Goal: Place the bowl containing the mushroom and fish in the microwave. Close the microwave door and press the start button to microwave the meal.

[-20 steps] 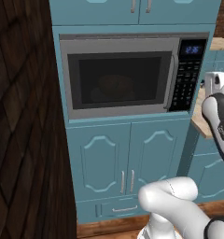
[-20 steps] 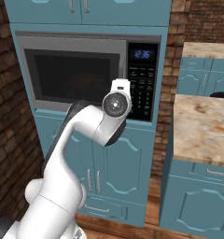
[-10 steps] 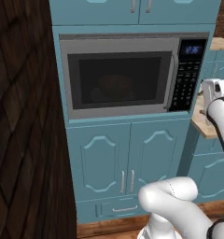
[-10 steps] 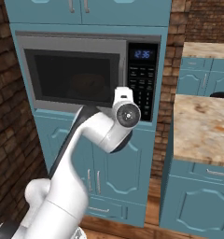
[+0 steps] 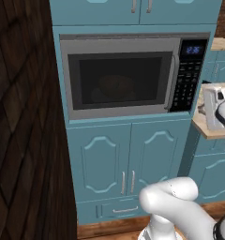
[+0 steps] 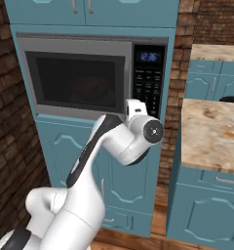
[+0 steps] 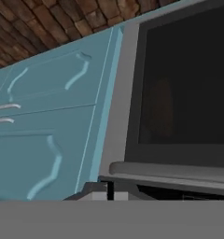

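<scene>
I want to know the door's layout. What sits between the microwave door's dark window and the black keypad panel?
In the left base view, the curved grey bar handle stands upright between the dark window and the keypad panel.

The bowl sits inside the microwave, behind its shut microwave door.

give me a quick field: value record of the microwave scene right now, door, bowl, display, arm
microwave: built into blue cabinets
microwave door: shut, bar handle beside the keypad
bowl: faintly visible inside, behind the dark window
mushroom and fish: cannot make out through the window
display: lit blue
keypad: not touched yet
gripper: close to the door, rolled sideways; open or shut unclear
</scene>
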